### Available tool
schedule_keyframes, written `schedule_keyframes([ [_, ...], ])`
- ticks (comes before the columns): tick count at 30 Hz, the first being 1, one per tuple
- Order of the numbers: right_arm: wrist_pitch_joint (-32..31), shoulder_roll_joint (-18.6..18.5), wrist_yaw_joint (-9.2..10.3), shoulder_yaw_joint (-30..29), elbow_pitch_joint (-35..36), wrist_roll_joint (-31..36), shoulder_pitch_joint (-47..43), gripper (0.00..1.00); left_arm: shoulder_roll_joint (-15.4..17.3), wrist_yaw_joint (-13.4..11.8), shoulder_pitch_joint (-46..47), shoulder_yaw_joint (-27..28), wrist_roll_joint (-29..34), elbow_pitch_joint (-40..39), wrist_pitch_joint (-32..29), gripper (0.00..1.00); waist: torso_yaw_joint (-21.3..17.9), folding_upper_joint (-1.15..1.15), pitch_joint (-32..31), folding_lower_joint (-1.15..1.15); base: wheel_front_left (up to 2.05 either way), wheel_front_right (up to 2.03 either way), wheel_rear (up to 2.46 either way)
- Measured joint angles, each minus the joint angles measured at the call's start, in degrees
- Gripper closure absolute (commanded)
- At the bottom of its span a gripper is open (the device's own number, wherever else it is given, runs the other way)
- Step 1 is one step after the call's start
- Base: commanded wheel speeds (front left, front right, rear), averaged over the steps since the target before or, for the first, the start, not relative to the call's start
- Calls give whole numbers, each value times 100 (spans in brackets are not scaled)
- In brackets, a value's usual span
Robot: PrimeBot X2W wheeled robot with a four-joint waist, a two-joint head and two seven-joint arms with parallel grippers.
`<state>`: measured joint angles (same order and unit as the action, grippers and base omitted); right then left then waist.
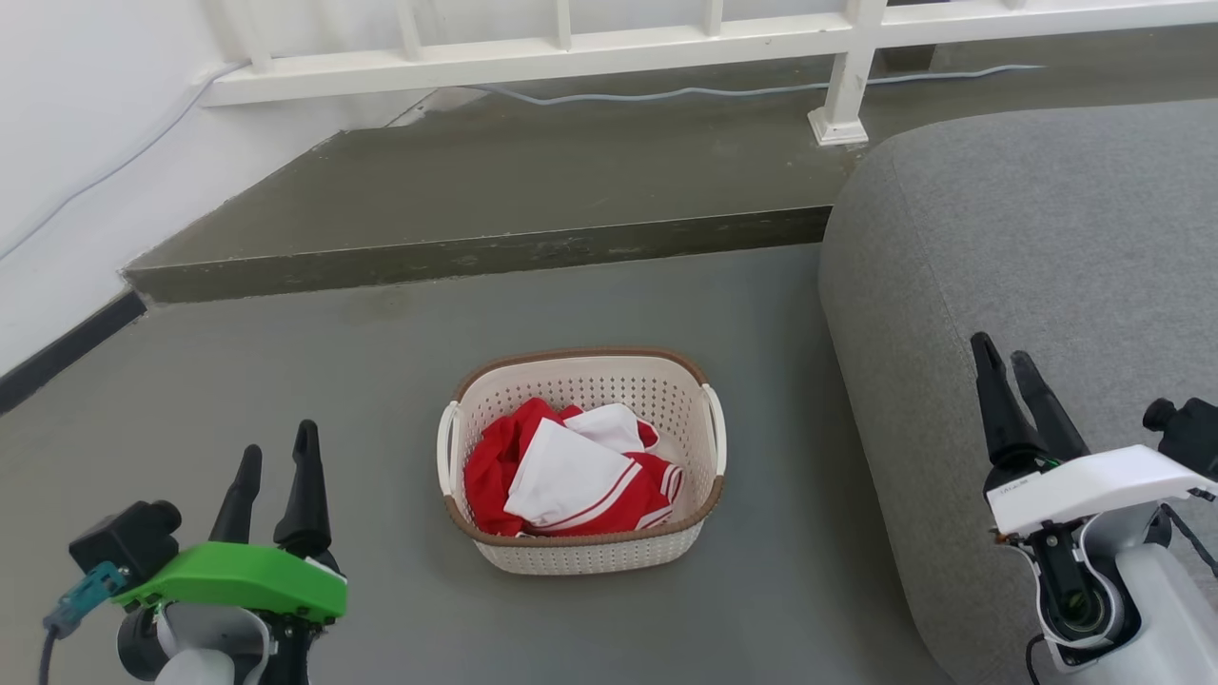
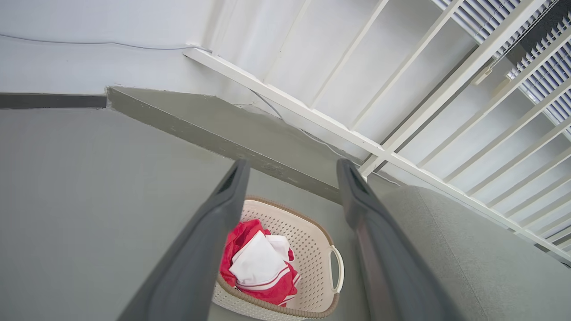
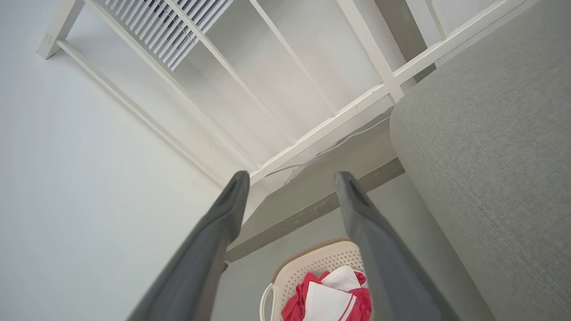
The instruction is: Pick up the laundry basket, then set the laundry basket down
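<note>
The laundry basket (image 1: 666,390) is cream-white and perforated, with a brown rim and white loop handles on both sides. It stands on the grey floor at the middle of the head view, holding red and white clothes (image 1: 571,471). My left gripper (image 1: 278,459) hangs open to the basket's lower left, well apart from it. My right gripper (image 1: 1004,360) is open over the grey cushion at the right, also apart from the basket. Between the open fingers of the left wrist view lies the basket (image 2: 312,240); low in the right wrist view is the basket (image 3: 319,261) again.
A large grey cushion (image 1: 1028,257) fills the right side, close to the basket's right handle. A raised step (image 1: 476,252) crosses behind the basket, with a white railing (image 1: 571,48) and a thin cable beyond. A white wall (image 1: 67,143) runs along the left.
</note>
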<state>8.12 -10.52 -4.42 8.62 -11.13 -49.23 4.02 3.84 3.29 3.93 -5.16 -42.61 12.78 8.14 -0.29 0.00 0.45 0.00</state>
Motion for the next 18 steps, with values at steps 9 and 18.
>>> schedule_keyframes([
  [9,145,10,49,92,98,678,23,0,-15,-87,70,-79,669,-4,164,0,-11,0,13,0,0,0,0],
  [18,323,14,58,164,171,1311,25,0,-65,-129,115,-122,1284,-35,320,0,-12,0,23,0,0,0,0],
])
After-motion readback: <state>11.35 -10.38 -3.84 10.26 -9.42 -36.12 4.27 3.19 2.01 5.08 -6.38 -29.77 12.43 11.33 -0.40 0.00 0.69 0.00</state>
